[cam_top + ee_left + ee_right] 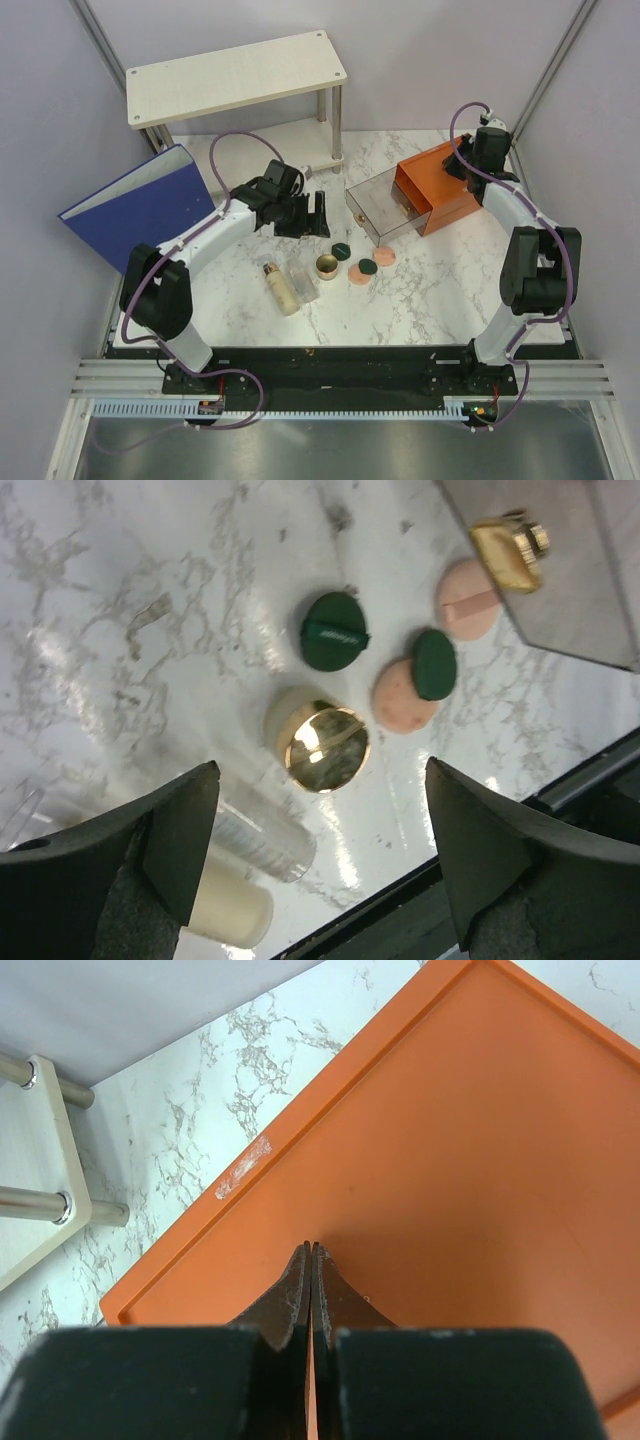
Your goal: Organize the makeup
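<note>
The makeup lies in the middle of the marble table. A beige cylindrical bottle (282,290) and a clear bottle (303,278) lie side by side, with a round gold jar (326,266) to their right. Two dark green discs (342,249) (367,267) and two peach-pink discs (385,256) (354,273) sit beyond the jar. My left gripper (310,218) hovers open above them, holding nothing. In the left wrist view the gold jar (322,745) lies between the spread fingers of the left gripper (320,772). My right gripper (311,1250) is shut over the orange box (450,1140).
The orange box (440,185) has a clear drawer (385,208) pulled out toward the discs; its gold knob (508,550) shows in the left wrist view. A big blue binder (140,205) leans at the left. A white shelf (235,75) stands at the back.
</note>
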{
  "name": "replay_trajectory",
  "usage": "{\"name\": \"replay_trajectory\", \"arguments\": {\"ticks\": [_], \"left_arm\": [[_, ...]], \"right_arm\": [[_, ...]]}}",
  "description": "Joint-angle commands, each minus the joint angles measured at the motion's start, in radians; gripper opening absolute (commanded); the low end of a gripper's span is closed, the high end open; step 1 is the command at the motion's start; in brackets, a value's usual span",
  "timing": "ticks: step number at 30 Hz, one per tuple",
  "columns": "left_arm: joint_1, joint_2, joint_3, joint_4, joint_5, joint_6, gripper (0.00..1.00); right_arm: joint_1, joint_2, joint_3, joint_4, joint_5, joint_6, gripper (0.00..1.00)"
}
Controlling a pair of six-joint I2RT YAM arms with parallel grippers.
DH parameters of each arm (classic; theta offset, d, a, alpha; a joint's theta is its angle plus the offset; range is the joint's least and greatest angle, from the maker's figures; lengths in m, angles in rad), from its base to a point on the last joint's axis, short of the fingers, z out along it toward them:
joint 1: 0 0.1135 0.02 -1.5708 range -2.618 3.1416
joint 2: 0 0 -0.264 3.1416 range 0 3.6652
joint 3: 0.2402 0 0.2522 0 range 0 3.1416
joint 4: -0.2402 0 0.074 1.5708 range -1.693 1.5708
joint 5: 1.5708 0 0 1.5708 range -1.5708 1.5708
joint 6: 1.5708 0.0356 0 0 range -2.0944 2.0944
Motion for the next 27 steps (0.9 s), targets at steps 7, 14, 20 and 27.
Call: {"name": "replay_trajectory", "arguments": {"ticks": [7, 14, 20, 27], "left_arm": [[0.002, -0.075, -0.054, -0.253, -0.16, 0.0, 0.91], [0.0, -0.02, -0.07, -0.281, -0.111, -0.009, 0.75], [-0.001, 0.056, -0.071, -0.278, -0.081, -0.024, 0.67], [-0.013, 0.139, -0.054, -0.255, -0.042, -0.035, 0.67]], "right_arm": [[0.017, 0.102, -0.037, -0.332, 0.078, -0.063, 0.0], [0.02, 0.117, -0.035, -0.332, 0.058, -0.064, 0.0], [0.018, 0.112, -0.043, -0.332, 0.052, -0.069, 0.0], [0.02, 0.112, -0.043, -0.33, 0.047, -0.07, 0.0]]}}
